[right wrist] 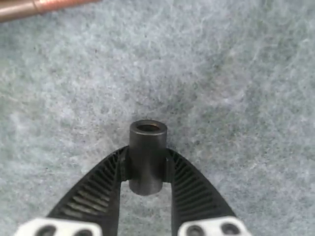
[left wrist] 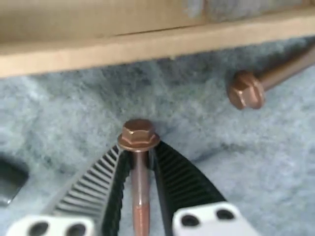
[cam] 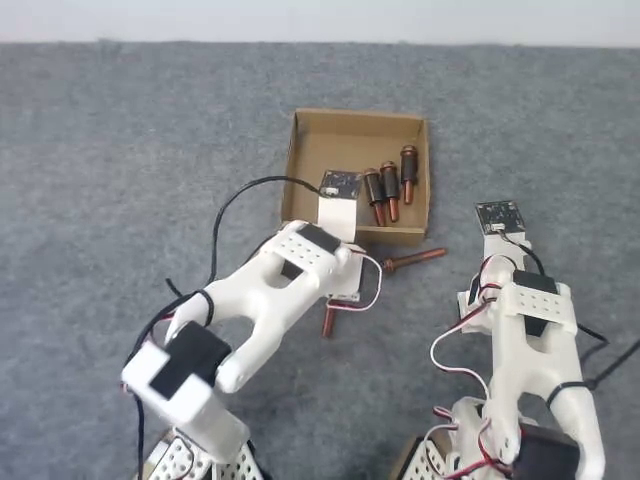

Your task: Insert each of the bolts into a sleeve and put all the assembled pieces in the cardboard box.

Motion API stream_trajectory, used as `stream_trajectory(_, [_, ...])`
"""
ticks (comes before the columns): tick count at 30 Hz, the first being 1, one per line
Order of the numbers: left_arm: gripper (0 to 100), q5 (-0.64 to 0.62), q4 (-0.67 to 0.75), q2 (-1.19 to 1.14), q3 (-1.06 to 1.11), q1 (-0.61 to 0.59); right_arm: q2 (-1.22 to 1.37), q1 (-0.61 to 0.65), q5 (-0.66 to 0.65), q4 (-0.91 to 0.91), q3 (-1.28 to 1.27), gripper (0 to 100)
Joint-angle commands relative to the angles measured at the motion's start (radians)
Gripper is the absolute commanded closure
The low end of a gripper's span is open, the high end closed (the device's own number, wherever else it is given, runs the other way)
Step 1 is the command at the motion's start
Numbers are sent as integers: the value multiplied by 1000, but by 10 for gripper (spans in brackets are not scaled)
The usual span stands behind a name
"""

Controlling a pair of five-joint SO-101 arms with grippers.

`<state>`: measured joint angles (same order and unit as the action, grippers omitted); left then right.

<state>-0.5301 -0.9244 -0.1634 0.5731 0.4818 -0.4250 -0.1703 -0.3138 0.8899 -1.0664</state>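
We find the left fingers pinching a bolt near the cardboard box; the right fingers pinch a sleeve. Three assembled pieces lie inside; a second bolt rests just outside on the carpet.

Copper bolt clamped, dark sleeve clamped

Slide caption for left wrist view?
Left gripper shut on a copper-coloured hex-head bolt near the brown cardboard box; second bolt on grey carpet.
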Motion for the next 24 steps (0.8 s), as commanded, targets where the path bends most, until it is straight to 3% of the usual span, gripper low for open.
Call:
stream_trajectory(1, [989, 34, 71, 147, 99, -5, -44, -13, -18, -8, 3, 991])
stream_trajectory(6, [989, 43, 175, 295, 240, -15, -44, -13, -18, -10, 3, 991])
stream_trajectory(16, [989, 66, 186, 396, 318, -161, -45, 44, -17, -73, 6, 991])
stream_trajectory(20, [989, 186, 176, 402, 321, -180, -48, 76, -18, -193, 6, 991])
stream_trajectory(24, [989, 196, 155, 404, 323, -178, -51, 104, -18, -387, 6, 991])
